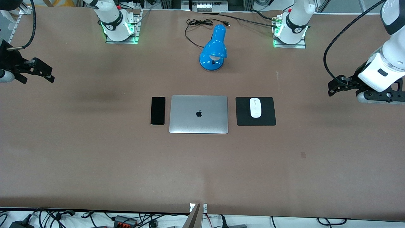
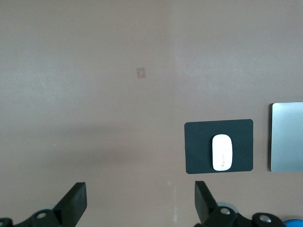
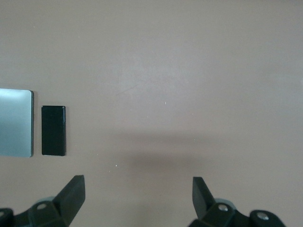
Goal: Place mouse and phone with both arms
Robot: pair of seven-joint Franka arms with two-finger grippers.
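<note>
Spanning nearly the whole front view, the brown table (image 1: 95, 158) carries everything, with the two arm bases standing along its top edge. Of both arms, the left arm (image 1: 384, 68) comes in at the right edge of the frame, and its left gripper (image 1: 331, 90) hangs above bare table toward that arm's end, fingers (image 2: 75, 202) spread wide with nothing between them. At the left edge of the frame the right arm (image 1: 4, 63) ends in the right gripper (image 1: 50, 75), over bare table toward its own end, its fingers (image 3: 73, 195) equally wide apart and empty. Centre frame lies a closed silver laptop (image 1: 198, 114), logo up. Above it in the frame, between the two bases, stands a blue desk lamp (image 1: 214, 50) with its black cord looped toward the top edge. Just beside the laptop, toward the left arm's end, an oblong black mat (image 1: 269, 118) lies flat, and the mouse (image 1: 255, 107) rests on it, closer to the mat's upper edge in the frame. Close by the laptop's edge toward the right arm's end, the phone (image 1: 158, 110) lies face up, its long side parallel to the laptop's short side, with a narrow gap of table between them. Both grippers are well apart from these things.
</note>
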